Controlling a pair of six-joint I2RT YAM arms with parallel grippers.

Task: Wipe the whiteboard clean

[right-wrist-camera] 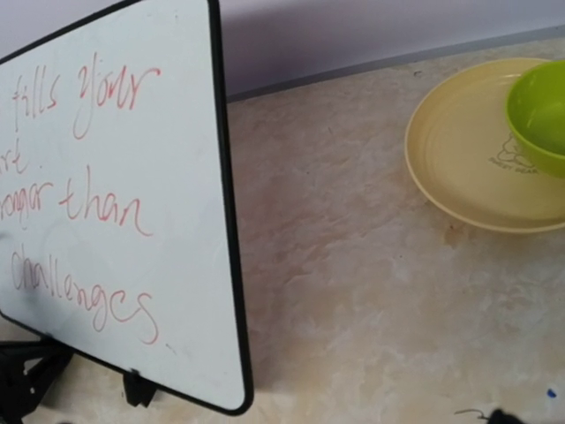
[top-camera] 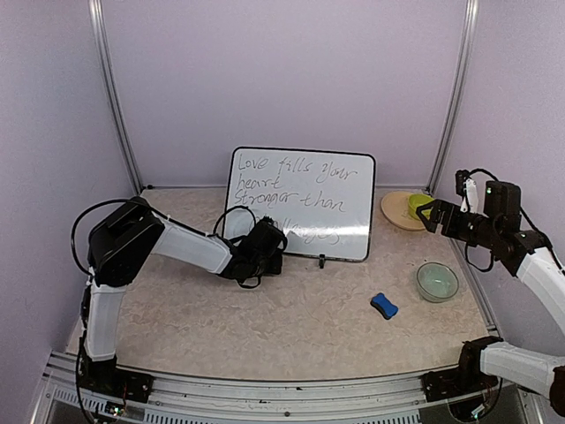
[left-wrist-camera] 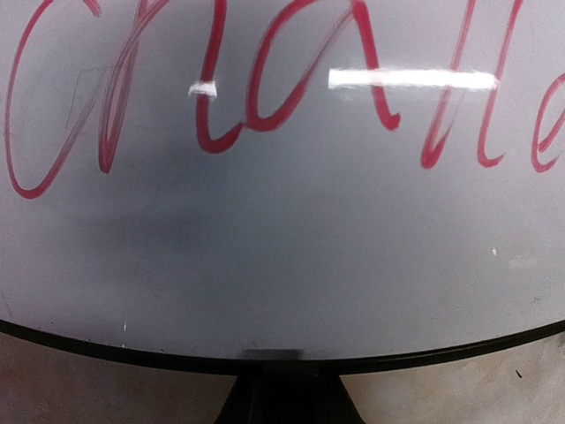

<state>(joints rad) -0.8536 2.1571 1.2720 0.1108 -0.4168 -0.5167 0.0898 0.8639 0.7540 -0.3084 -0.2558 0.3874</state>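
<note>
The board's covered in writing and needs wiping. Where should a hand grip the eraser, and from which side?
Grip the eraser across its long sides, mid-length, from straight above: it lies flat on the table, nothing touching it; the open right hand is nearest.

We see the whiteboard [top-camera: 305, 181] standing upright at the back middle of the table [top-camera: 291, 322]. It is tilted slightly back, black-framed with rounded corners, and its glossy white face carries four lines of red handwriting, a glare streak crossing the lowest.
</note>
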